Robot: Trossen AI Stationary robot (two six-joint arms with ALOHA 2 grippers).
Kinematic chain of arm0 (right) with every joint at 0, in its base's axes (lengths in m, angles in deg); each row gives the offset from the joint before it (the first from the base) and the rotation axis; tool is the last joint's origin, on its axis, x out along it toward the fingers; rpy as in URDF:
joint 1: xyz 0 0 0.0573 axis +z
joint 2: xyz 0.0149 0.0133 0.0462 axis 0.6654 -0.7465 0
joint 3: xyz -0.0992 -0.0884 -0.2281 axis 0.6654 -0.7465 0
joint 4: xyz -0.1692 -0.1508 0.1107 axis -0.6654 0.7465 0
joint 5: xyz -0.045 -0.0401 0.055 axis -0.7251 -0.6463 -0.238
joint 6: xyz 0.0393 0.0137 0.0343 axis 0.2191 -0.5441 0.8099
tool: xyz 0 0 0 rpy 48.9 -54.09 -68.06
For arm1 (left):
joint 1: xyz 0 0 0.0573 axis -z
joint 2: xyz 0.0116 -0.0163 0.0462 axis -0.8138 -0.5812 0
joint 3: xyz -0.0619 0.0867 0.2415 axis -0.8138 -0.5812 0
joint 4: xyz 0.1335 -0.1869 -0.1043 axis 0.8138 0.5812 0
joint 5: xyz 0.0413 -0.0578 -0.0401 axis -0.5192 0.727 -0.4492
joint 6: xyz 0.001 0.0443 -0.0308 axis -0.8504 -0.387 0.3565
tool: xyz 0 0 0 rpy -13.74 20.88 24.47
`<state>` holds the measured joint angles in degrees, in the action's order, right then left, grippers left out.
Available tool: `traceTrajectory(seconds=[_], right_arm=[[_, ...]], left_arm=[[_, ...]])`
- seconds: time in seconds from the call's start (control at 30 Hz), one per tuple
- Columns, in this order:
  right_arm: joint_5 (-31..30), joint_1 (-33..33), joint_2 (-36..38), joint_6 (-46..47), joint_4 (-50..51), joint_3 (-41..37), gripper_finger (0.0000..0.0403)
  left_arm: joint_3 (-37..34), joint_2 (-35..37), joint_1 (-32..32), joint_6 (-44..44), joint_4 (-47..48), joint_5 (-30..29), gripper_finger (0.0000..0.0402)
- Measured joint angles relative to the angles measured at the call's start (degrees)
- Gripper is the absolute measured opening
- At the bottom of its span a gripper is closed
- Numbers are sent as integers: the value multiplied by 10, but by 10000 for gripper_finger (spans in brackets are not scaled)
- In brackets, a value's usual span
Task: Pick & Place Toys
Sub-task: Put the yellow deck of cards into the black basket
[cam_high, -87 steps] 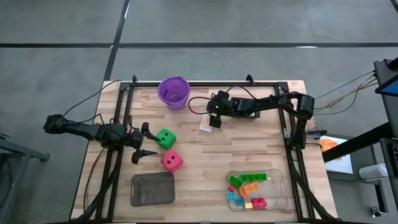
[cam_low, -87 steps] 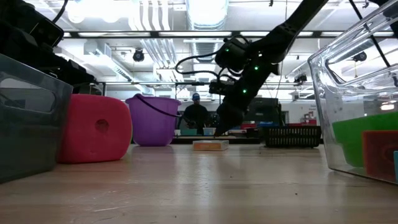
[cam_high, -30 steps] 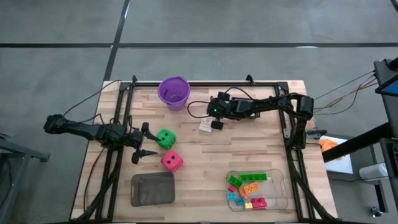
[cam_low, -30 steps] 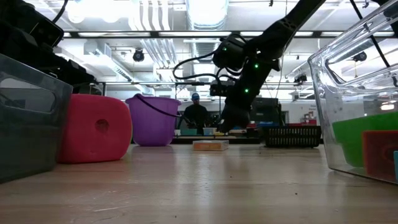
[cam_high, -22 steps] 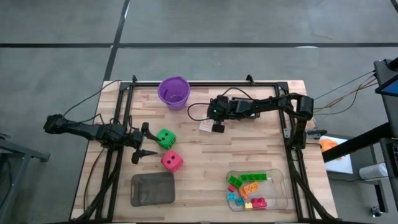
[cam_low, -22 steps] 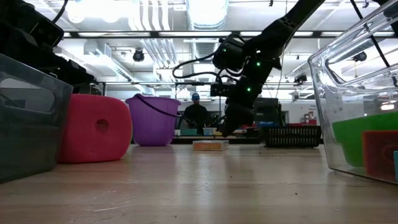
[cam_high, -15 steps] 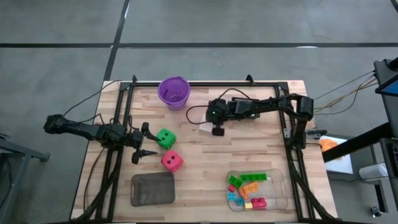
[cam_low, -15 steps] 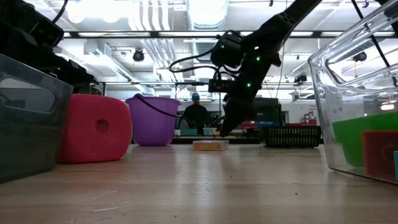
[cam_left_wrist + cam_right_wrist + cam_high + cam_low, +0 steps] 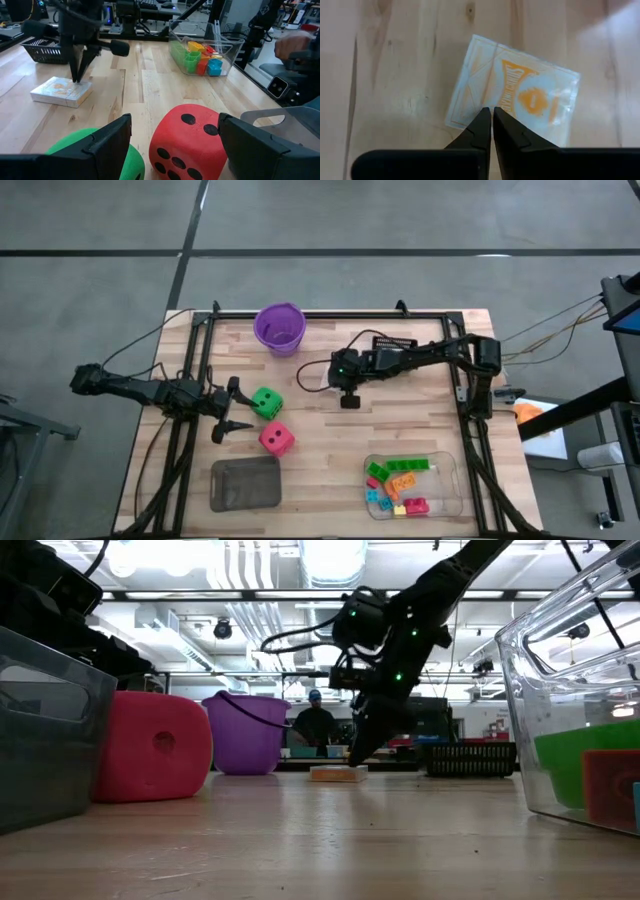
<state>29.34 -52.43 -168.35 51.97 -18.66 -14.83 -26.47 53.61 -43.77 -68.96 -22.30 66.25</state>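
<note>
A clear tray (image 9: 455, 465) at the near right holds small bricks (image 9: 398, 483). The red die (image 9: 275, 439) sits near the middle. Just beyond it lies the green die (image 9: 266, 402), with the left gripper (image 9: 232, 410) beside it, fingers spread and empty. Farther off, the right gripper (image 9: 492, 120) is pinched tight, its tips over the card pack (image 9: 516, 93).
</note>
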Motion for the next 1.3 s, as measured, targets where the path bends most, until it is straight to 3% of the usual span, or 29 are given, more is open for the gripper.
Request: traceTrajectory(seconds=[0.37, 0.47, 0.67, 1.07, 1.3], right_arm=[[4, 20, -106, -7, 106, 126, 18], [39, 32, -111, -8, 111, 148, 18], [68, 54, -85, -18, 125, 155, 18], [63, 85, -12, -135, 175, 156, 18], [47, 87, -6, -183, 208, 158, 18]], left_arm=[[0, 0, 0, 0, 0, 0, 301], [0, 0, 0, 0, 0, 0, 301], [0, 0, 0, 0, 0, 0, 301], [0, 0, 0, 0, 0, 0, 301], [0, 0, 0, 0, 0, 0, 301]])
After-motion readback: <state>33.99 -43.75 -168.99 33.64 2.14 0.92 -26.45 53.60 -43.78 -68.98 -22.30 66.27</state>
